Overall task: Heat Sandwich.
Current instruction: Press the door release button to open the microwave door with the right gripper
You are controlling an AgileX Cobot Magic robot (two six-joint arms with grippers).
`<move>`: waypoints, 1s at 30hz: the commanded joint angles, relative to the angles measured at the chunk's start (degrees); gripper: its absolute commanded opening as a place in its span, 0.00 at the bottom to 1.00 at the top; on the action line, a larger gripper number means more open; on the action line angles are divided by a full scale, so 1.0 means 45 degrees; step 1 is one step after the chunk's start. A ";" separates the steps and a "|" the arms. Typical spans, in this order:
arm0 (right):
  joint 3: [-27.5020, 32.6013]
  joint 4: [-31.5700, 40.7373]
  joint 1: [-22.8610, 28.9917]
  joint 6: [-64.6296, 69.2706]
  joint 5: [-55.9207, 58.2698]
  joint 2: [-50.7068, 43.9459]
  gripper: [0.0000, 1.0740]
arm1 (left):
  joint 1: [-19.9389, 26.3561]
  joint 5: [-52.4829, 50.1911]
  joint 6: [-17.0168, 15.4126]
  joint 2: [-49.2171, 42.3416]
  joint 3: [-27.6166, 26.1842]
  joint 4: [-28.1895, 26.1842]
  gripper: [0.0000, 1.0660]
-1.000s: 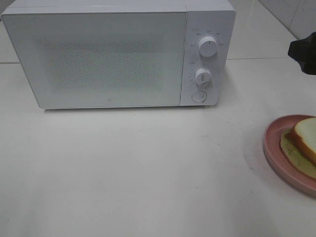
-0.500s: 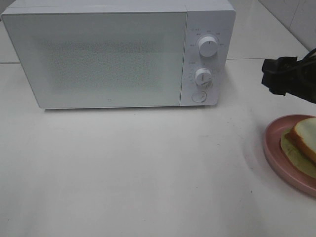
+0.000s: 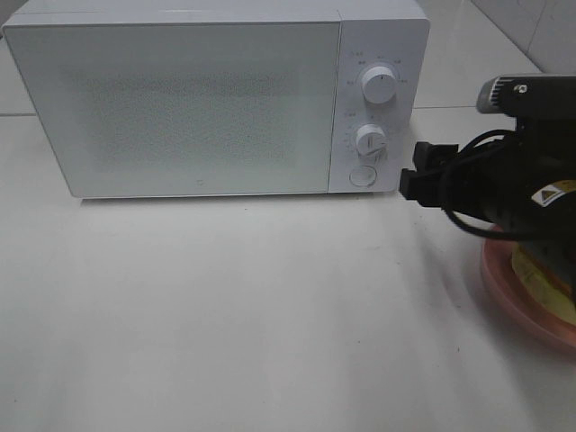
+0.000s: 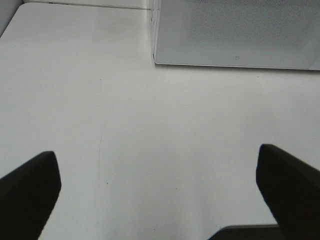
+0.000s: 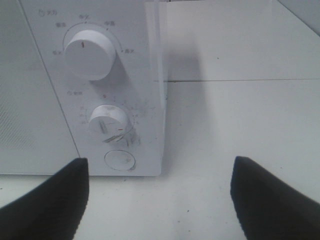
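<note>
The white microwave (image 3: 198, 108) stands at the back with its door closed; it also shows in the left wrist view (image 4: 235, 30) and the right wrist view (image 5: 140, 75). My right gripper (image 3: 414, 169) is open and empty, just right of the microwave's lower right corner, level with the round button (image 3: 362, 176). In the right wrist view my right gripper (image 5: 160, 162) faces the control panel and its button (image 5: 120, 160). The sandwich (image 3: 544, 281) lies on the pink plate (image 3: 502, 292) at the right edge, mostly hidden under my right arm. My left gripper (image 4: 156, 155) is open and empty over bare table.
Two round knobs (image 3: 379, 86) (image 3: 370, 139) sit above the button on the panel. The white table (image 3: 252, 315) spreads in front of the microwave. A tiled wall shows at the top right corner.
My right arm has come in from the right edge toward the microwave's control panel and now covers most of the plate and sandwich. The microwave and plate have not moved.
</note>
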 commanded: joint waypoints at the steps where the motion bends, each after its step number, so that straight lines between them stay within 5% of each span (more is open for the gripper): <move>1: 0.0051 0.0395 0.0789 -0.0280 -0.1120 0.0637 0.69 | -0.0076 -0.0178 0.0025 -0.0267 -0.0013 -0.0127 0.94; 12: -0.0407 0.2063 0.2699 -0.0344 -0.2292 0.2432 0.69 | -0.0076 -0.0178 0.0025 -0.0267 -0.0013 -0.0127 0.94; 21: -0.0522 0.2063 0.2725 0.0140 -0.2292 0.2763 0.69 | -0.0076 -0.0178 0.0025 -0.0267 -0.0013 -0.0127 0.94; 30: -0.0522 0.2075 0.2725 0.6786 -0.1974 0.2763 0.69 | -0.0076 -0.0178 0.0025 -0.0267 -0.0013 -0.0127 0.94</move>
